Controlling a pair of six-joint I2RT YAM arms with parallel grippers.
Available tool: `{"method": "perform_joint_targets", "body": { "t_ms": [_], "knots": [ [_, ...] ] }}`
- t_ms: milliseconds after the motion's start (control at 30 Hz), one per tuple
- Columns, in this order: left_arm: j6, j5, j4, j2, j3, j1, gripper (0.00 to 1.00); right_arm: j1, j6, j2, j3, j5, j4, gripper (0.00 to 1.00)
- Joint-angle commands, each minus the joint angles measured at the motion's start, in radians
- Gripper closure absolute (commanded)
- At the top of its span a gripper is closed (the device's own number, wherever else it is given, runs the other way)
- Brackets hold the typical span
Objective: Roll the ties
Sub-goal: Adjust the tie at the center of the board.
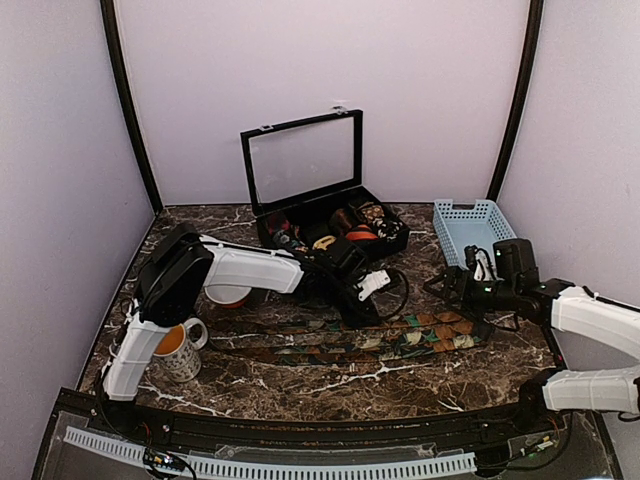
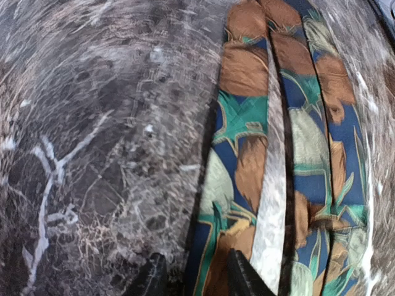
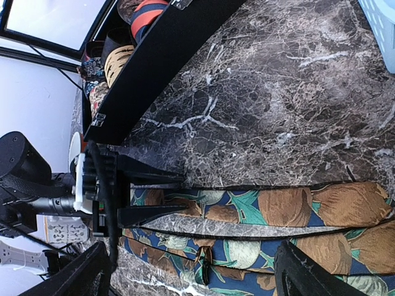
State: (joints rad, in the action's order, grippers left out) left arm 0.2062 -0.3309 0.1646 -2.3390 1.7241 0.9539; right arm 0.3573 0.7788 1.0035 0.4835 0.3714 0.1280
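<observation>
2 leaf-patterned ties (image 1: 380, 340) lie side by side on worktop (image 1: 300, 385) in front of black display case (image 1: 300, 160); left tool (image 2: 196, 277) slightly spread astride one tie's edge, right tool (image 3: 191, 274) spread wide over them.

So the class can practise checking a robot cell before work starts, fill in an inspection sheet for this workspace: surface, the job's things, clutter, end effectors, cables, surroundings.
Surface: dark marble table with white veins.
Job's things: ties lying flat and unrolled, side by side across the middle.
Clutter: black case with its lid up, holding rolled fabric; blue basket at back right; mug at front left.
End effectors: left end effector open, set either side of a tie's edge; right end effector open, over the ties.
Cables: black cable looped in the air from the left end effector.
Surroundings: plain lilac walls; black corner posts; white slotted rail along the front.
</observation>
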Motion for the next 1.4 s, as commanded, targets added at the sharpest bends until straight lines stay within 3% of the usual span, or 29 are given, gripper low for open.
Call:
{"method": "perform_joint_targets", "body": {
  "t_ms": [0,133,267,333,400,500,733,900,1167,1367],
  "knots": [
    [0.063,0.067,0.166,0.079,-0.061,0.005,0.77,-0.009,-0.01,0.009,-0.022,0.02,-0.035,0.09],
    [0.1,0.163,0.199,0.201,-0.281,0.002,0.92,-0.01,-0.012,0.007,-0.033,0.026,-0.047,0.09],
    [0.118,0.212,0.188,0.368,-0.532,-0.008,0.97,-0.014,-0.016,-0.004,-0.049,0.038,-0.054,0.09],
    [0.118,0.226,0.165,0.471,-0.613,-0.016,0.93,-0.016,-0.015,-0.001,-0.062,0.055,-0.068,0.09],
    [0.104,0.234,0.113,0.544,-0.65,-0.017,0.79,-0.016,-0.007,0.005,-0.082,0.073,-0.098,0.09],
    [0.077,0.211,0.043,0.584,-0.618,-0.015,0.64,-0.015,-0.013,0.026,-0.091,0.086,-0.108,0.1],
    [0.042,0.102,-0.016,0.418,-0.401,-0.004,0.61,-0.016,-0.032,0.016,-0.087,0.079,-0.081,0.13],
    [0.043,0.067,-0.022,0.299,-0.306,0.015,0.62,-0.017,-0.042,0.002,-0.088,0.068,-0.062,0.15],
    [0.052,0.036,-0.017,0.265,-0.332,0.022,0.65,-0.016,-0.04,0.002,-0.094,0.07,-0.066,0.16],
    [0.084,0.221,0.031,0.238,-0.327,-0.007,0.78,-0.016,-0.039,0.01,-0.1,0.072,-0.064,0.16]
  ]
}}
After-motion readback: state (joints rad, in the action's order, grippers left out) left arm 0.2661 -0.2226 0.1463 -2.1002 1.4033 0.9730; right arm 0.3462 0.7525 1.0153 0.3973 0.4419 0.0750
